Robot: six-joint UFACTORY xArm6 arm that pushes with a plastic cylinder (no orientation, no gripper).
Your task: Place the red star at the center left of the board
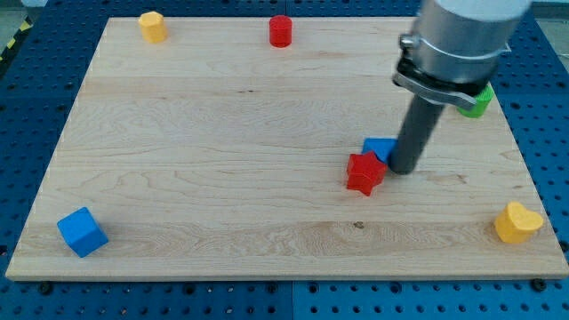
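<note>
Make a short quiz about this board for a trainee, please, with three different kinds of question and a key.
1. True or false: my tip is at the view's left of the red star.
2. Which block is nearest the view's bottom left corner of the board? A) blue cube B) red cylinder C) green block
3. Fill in: the block partly hidden behind the rod, beside the red star, is ____ in colour.

Key: 1 false, it is at the star's right. 2 A. 3 blue.
</note>
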